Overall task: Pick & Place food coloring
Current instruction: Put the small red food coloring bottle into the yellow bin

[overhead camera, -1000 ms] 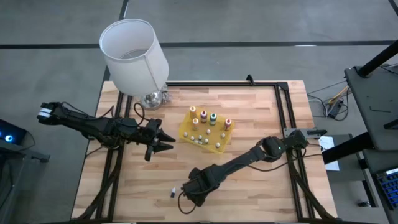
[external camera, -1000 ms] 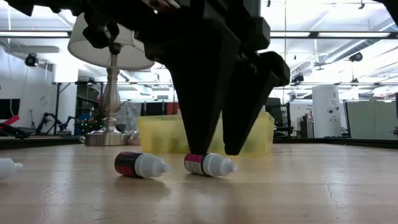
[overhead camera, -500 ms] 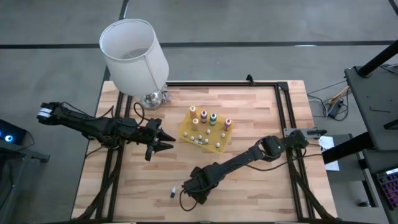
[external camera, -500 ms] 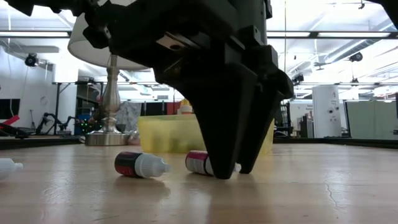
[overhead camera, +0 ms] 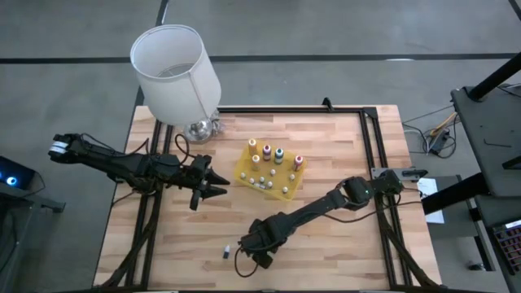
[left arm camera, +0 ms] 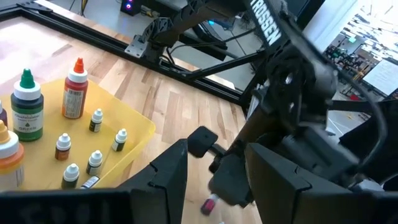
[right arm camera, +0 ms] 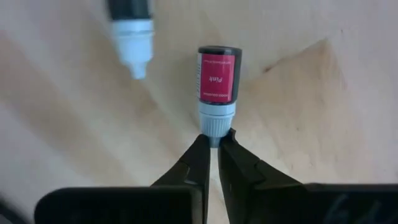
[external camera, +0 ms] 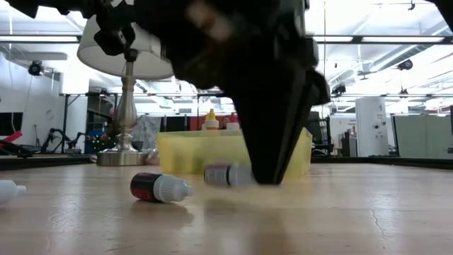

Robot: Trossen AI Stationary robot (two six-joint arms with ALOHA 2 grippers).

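Right pincer is sitting low at the near edge of the worktop, its fingers together, pinching just the pale tip of a small pink-labelled vial. The grip looks thin, only on the nozzle, so I would judge it a shaky hold. In the low view that vial is blurring just beside the pincer's fingers and looks slightly off the wood; I cannot tell for sure.

Progress: most of the food coloring is already standing in the yellow tray, well beyond the pincer: tall squeeze bottles upright, tiny vials in front of them. Left over: the pinched vial, a second dark vial lying just beside it, and a white-capped one farther off to the side. So probably late-middle, three stragglers to go.

Left pincer is hovering well apart from all this, near the tray's side, fingers apart, holding nothing.

Materials: vials are smooth plastic cylinders with ribbed conical caps and glossy paper labels. Tray is thin translucent plastic. Worktop is pale plank wood with visible grain.
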